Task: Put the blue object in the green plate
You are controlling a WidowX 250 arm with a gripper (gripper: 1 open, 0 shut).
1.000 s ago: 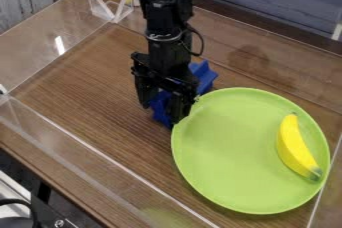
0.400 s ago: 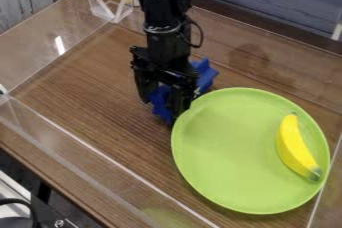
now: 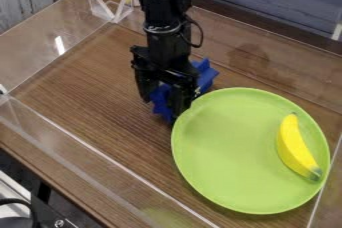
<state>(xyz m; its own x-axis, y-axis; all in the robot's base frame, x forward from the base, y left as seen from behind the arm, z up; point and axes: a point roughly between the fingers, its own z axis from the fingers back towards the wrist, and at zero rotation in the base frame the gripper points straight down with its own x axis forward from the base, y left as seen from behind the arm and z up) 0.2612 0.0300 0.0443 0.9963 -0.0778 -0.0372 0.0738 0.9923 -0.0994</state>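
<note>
I work in what looks like a lab test cell rather than a home. My wooden tabletop [image 3: 94,77] is fenced in by clear acrylic walls [image 3: 47,32], cables [image 3: 107,2] trail behind my arm [image 3: 163,17], and the only props are a toy-like yellow banana [image 3: 299,144] on a green plate [image 3: 227,162] and a blue object at my gripper.
</note>
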